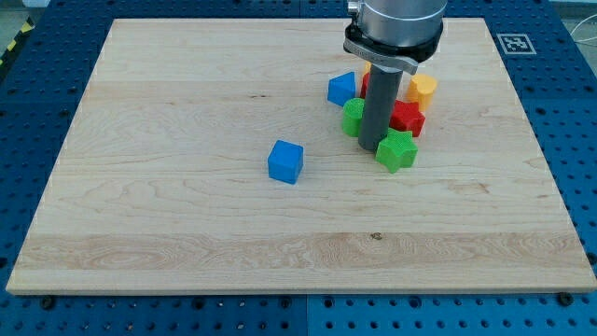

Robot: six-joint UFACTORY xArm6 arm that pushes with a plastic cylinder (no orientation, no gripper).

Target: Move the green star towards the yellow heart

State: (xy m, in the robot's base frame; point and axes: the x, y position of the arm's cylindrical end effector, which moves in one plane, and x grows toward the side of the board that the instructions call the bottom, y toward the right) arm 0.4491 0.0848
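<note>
My tip (370,149) sits right of centre in the frame, touching the left edge of the green star (396,149) (it is a bare rod, with nothing to open or close). The yellow heart (423,89) lies up and to the right of the star, with a red block (407,118) between them. A green block (353,117) stands just left of the rod, a blue one (341,89) above it. A blue cube (285,161) sits alone, left on the wooden board (187,93).
</note>
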